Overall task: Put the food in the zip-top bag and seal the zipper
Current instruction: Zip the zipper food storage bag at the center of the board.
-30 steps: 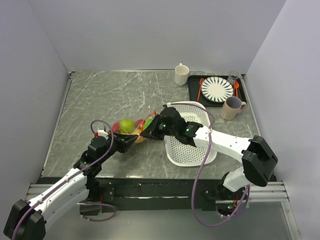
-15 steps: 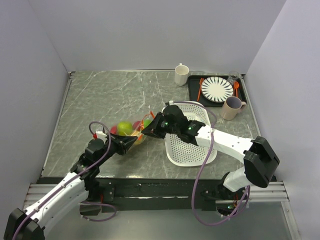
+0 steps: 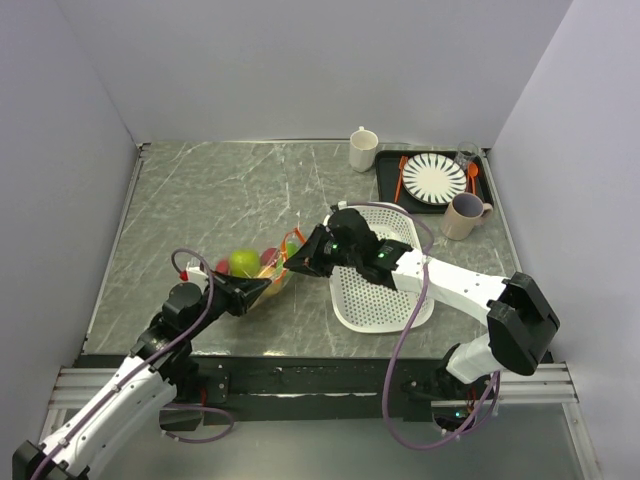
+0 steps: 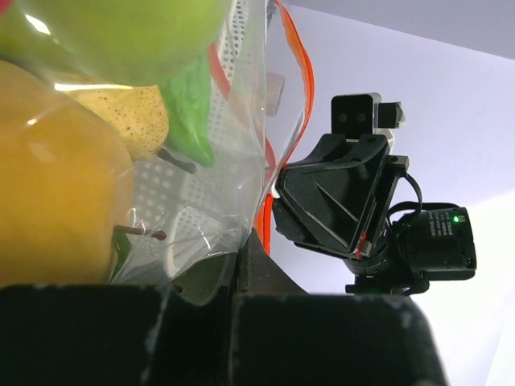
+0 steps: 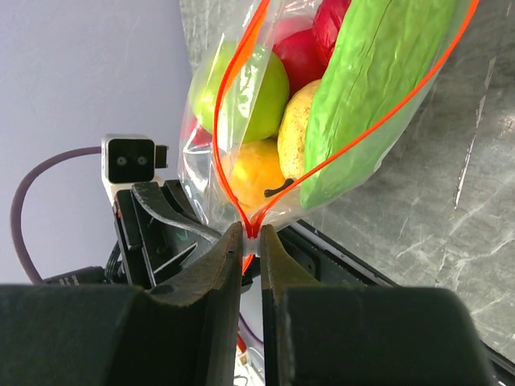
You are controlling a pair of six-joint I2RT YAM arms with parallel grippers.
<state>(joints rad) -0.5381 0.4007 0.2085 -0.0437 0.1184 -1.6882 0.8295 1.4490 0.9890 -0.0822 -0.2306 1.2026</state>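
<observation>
Well left of the white basket (image 3: 365,300): the left gripper (image 3: 255,290) is clenched on the near corner of the zip-top bag (image 3: 268,270), with thin film pinched flat between its fingers.

Just left of the basket: the bag hangs between the two grippers. We cannot tell whether its belly rests on the table. The food (image 3: 243,263) sits inside, including a green ball, a yellow piece, red pieces and the cucumber (image 5: 362,88).

At the basket's left rim: the zipper (image 5: 248,221) gapes, its two orange tracks splaying apart up from the pinch. The right gripper (image 3: 295,266) is clamped on the zipper where the tracks meet. The slider is hidden between its fingers, we think.

Handling, our judgement:
- The film is soft, slick and crinkly, and will slip or stretch if taken alone.
- The load is light but loose, and round pieces will roll and shift the bag.
- The stiff zipper strip is the best hold. We would grip the slider on one side and anchor the strip's other end, keeping it taut and straight.
- A sagging track may jam the slider.
</observation>
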